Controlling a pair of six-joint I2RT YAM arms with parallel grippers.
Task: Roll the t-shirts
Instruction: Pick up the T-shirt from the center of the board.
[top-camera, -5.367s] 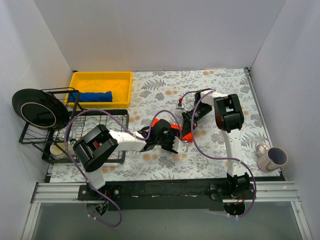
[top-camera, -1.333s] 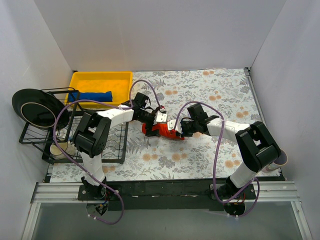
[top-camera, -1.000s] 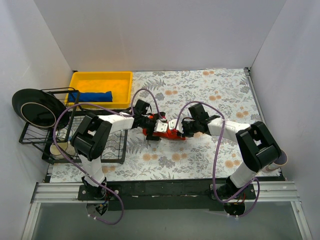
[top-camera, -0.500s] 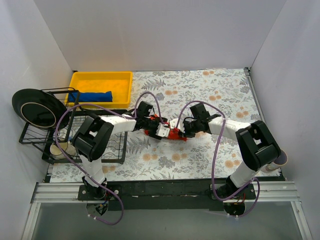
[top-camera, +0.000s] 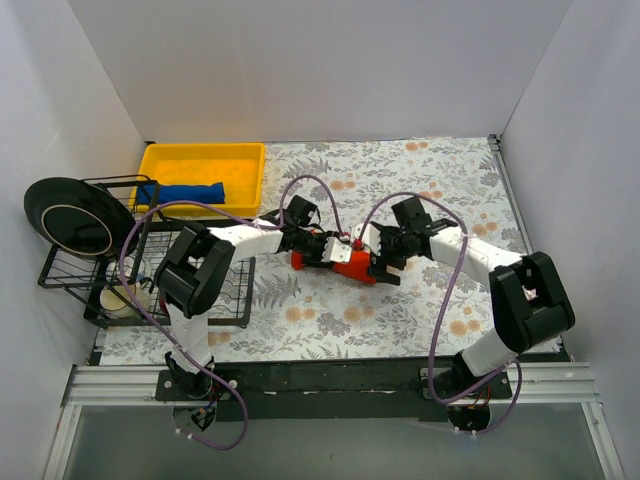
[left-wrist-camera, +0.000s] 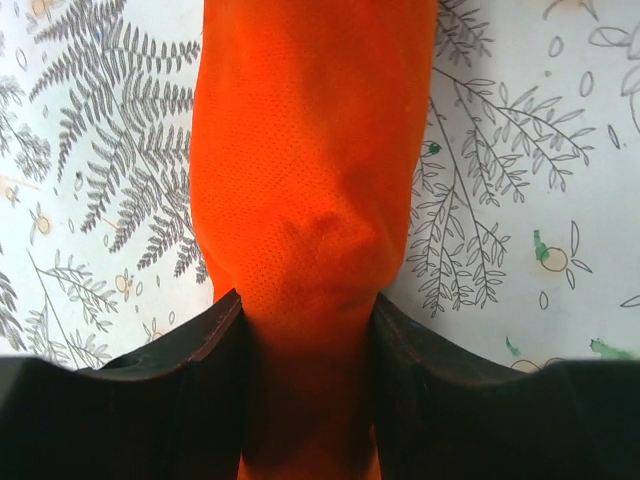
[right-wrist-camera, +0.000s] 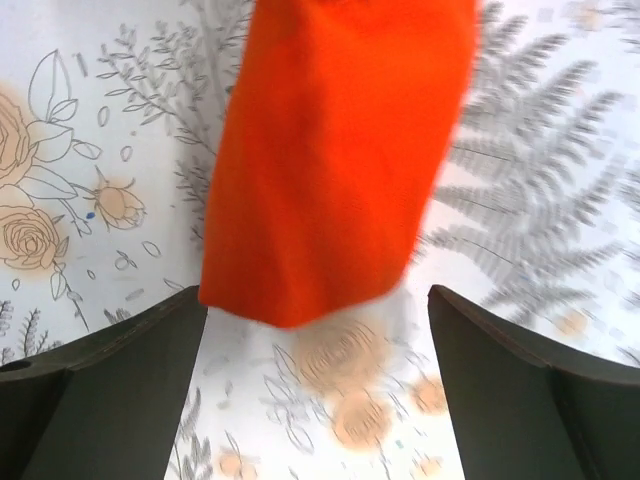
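Top external: orange-red t-shirt (top-camera: 345, 268) is rolled into a short log lying mid-table on the floral tablecloth (top-camera: 420, 190), with an arm at each end. Left gripper (top-camera: 320, 248) is at its left end, right gripper (top-camera: 380, 258) at its right end.

Left wrist: both fingers (left-wrist-camera: 200, 360) press into the roll from either side and the cloth bulges between them, so it's clamped on the shirt.

Right wrist: fingers (right-wrist-camera: 120, 370) spread wide and clear of the cloth; the roll's end sits between them, untouched.

Containers: yellow bin (top-camera: 205, 158) at far left holds the blue t-shirt (top-camera: 185, 192), rolled and lying along its near wall. Black wire dish rack (top-camera: 205, 228), just near of the bin, holds a black plate (top-camera: 70, 218) on edge and a pale cup (top-camera: 115, 298) at its near-left corner.
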